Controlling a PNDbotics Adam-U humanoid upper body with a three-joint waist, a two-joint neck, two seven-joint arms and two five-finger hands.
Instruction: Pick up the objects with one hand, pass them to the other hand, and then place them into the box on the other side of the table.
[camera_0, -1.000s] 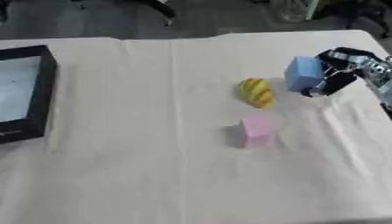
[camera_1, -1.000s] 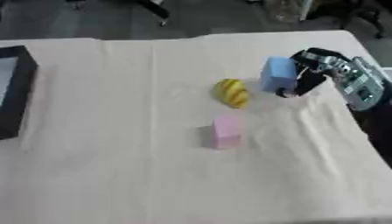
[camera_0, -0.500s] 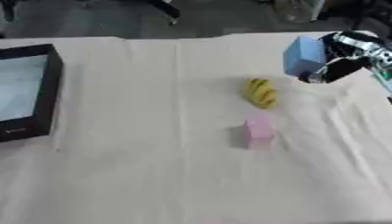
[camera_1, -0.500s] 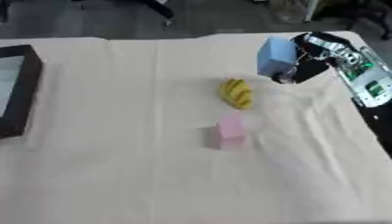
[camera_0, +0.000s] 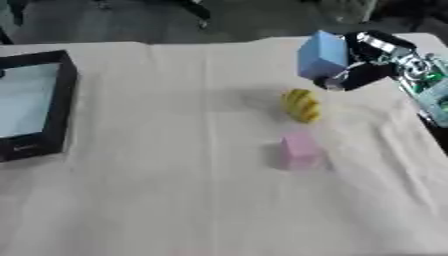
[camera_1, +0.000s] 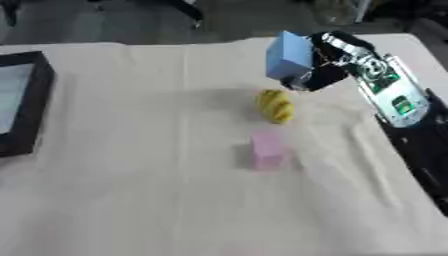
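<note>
Blue, box-shaped and light in tone, the block sits in our right hand at about one o'clock, lifted off the cream-clothed table, our fingers curled round it. Below it lies a yellow croissant-like toy, and at its six o'clock a pink rectangular block. A black-walled open box rests at nine o'clock.
</note>
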